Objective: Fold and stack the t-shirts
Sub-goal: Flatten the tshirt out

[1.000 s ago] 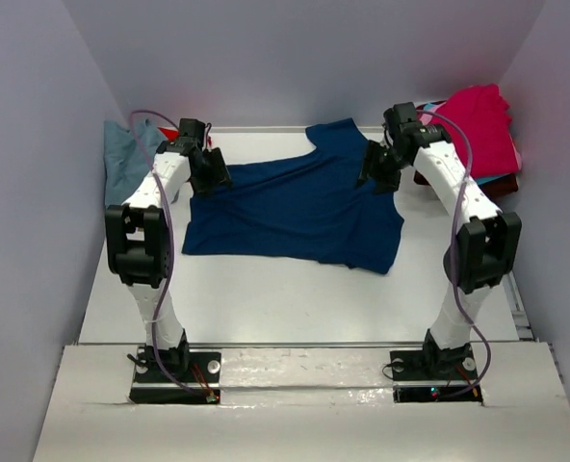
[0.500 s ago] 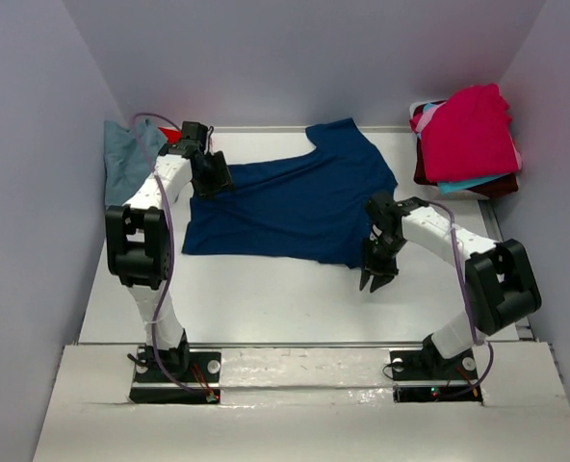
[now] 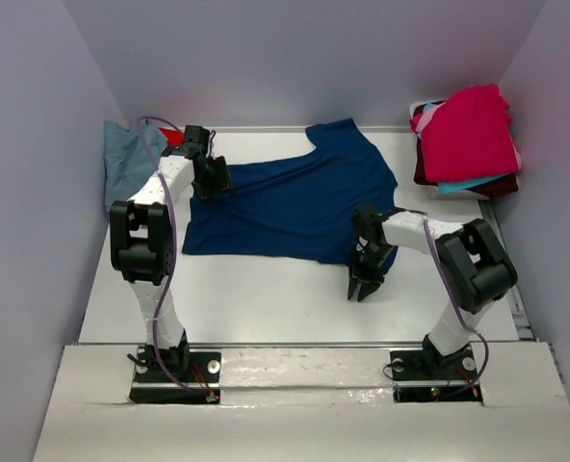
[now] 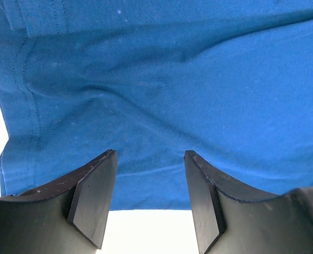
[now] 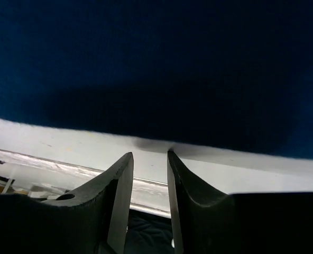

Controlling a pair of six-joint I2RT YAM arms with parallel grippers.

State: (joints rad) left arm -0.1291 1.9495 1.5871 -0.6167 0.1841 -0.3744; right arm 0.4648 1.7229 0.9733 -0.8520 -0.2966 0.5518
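Note:
A navy t-shirt [image 3: 299, 207] lies spread flat mid-table, with no print showing. My left gripper [image 3: 218, 183] is low over its far-left corner. In the left wrist view the left gripper [image 4: 150, 153] is open and the shirt's blue edge [image 4: 156, 95] lies just past the fingertips, with nothing gripped. My right gripper [image 3: 359, 287] hangs off the shirt's near-right hem, tips toward the near edge. In the right wrist view the right gripper [image 5: 149, 153] stands narrowly open and empty, the dark cloth [image 5: 156, 63] above it.
A pile of red, magenta, turquoise and maroon t-shirts [image 3: 468, 135] sits at the far right. A blue-grey t-shirt [image 3: 126, 159] lies crumpled at the far left against the wall, with a red scrap [image 3: 172, 135] beside it. Walls close in both sides.
The right arm swung from the shirt's far-right sleeve back to its near-right hem, and its jaws narrowed. The left arm barely moved.

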